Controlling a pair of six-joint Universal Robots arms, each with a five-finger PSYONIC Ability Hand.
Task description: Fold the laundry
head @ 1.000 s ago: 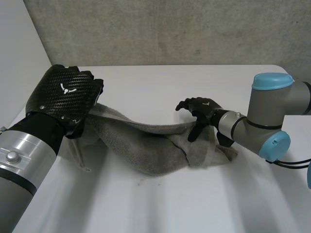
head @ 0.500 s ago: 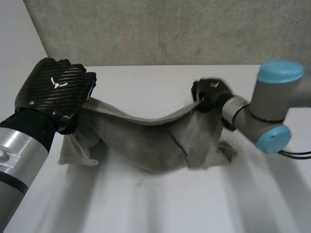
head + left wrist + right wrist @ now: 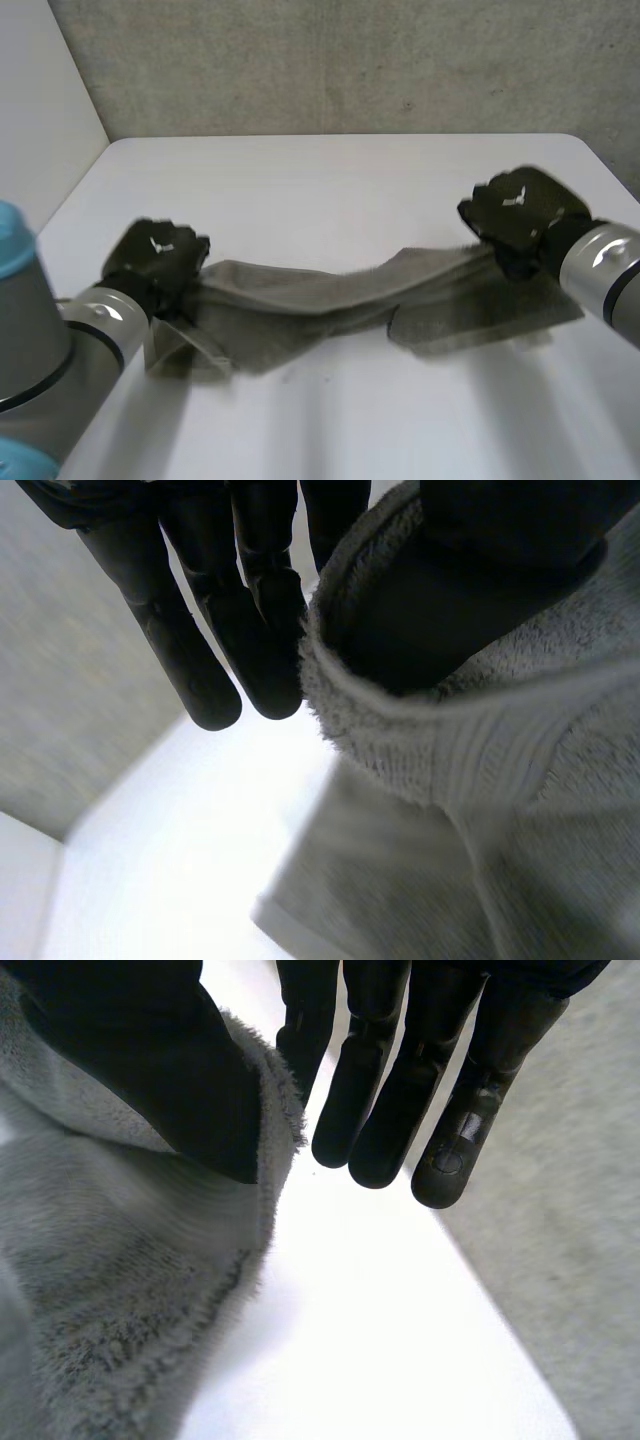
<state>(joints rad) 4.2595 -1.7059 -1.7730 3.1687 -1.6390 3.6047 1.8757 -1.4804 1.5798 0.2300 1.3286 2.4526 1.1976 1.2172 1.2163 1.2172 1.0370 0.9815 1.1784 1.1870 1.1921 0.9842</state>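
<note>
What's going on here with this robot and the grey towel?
A two-armed robot is handling a grey towel over a white table. Its left hand holds one end and its right hand the other, each pinching the edge between thumb and fingers. The towel is strung between them, sagging, with its lower parts on the table. No neat fold shows yet.

The towel (image 3: 300, 310) is lying hidden at both ends under the left hand (image 3: 155, 260) and the right hand (image 3: 520, 210). In the left wrist view a fold is hiding the thumb tip, and the cloth is running off the edge.
</note>
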